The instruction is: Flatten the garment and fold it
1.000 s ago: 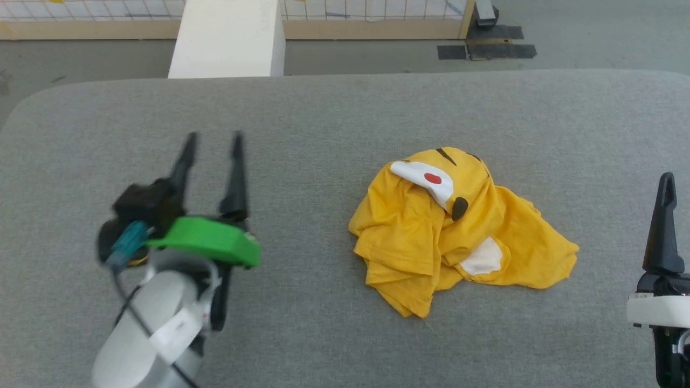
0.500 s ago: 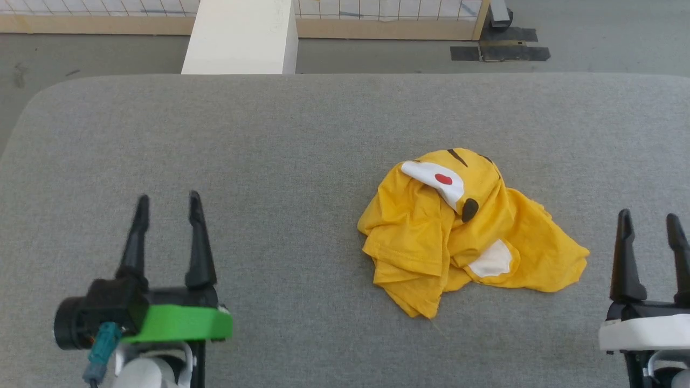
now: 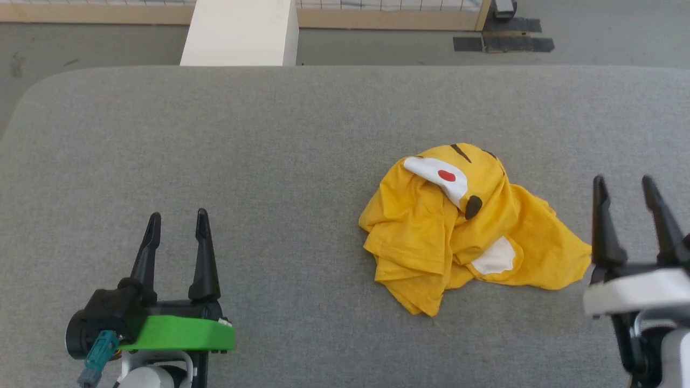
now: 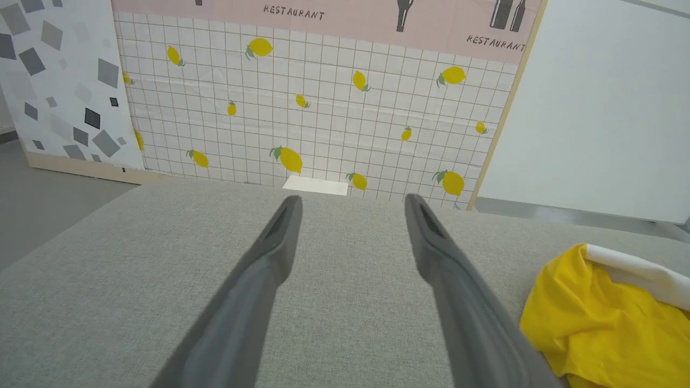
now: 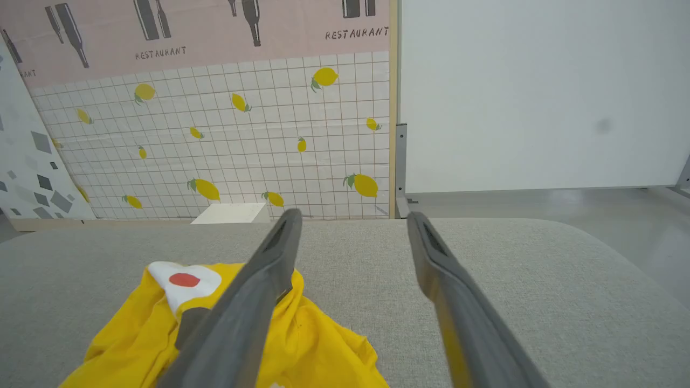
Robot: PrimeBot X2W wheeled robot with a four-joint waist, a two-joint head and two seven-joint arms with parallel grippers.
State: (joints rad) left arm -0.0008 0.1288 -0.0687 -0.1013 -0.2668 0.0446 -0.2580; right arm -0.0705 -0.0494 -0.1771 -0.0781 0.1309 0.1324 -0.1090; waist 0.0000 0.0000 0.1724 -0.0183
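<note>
Garment lies crumpled in a heap right of centre on the grey desk, neither flattened nor folded, so all the work is ahead; left gripper well apart, right gripper just beside its edge, both with fingers spread and empty.

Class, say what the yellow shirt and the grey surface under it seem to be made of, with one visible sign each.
Yellow shirt: thin, soft knit cloth, probably cotton jersey, matte; it slumps in loose folds and shows a stitched hem.
Grey surface: matte woven fabric covering, perhaps padded; fine flecked weave, softly rounded corners.
</note>
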